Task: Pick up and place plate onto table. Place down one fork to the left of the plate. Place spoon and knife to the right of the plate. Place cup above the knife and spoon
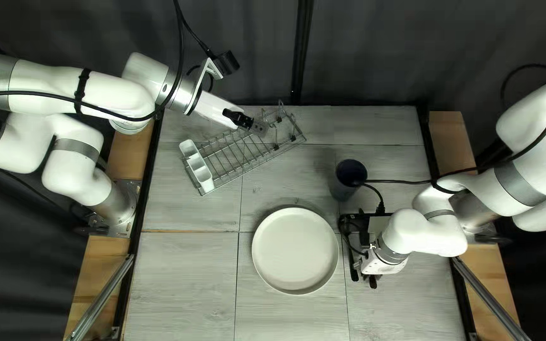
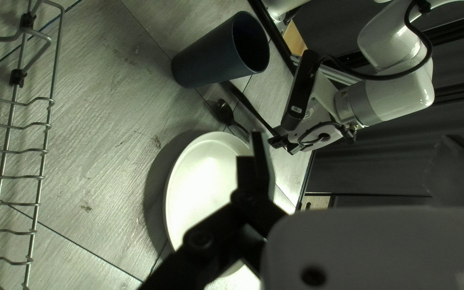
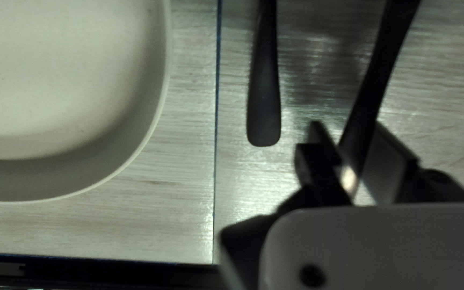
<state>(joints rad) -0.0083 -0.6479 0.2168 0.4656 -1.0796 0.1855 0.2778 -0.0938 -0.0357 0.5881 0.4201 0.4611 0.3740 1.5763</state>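
Right claw (image 1: 373, 284) open around the knife's (image 3: 372, 88) handle; spoon (image 3: 264, 110) lies just beside, between it and the plate (image 1: 295, 249), which sits flat on the table on the side toward the left arm. Cup (image 1: 344, 188) stands upright past the claw, toward the far edge. Left claw (image 1: 259, 129), fingers spread with nothing between, hangs over the wire dish rack (image 1: 254, 166), white cutlery caddy (image 1: 196, 161) at the rack's end nearer the left arm's base.

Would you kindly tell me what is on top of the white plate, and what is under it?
Nothing lies on the white plate; its whole upper face shows bare. What is under it cannot be seen, as the plate covers it; tabletop shows around it.
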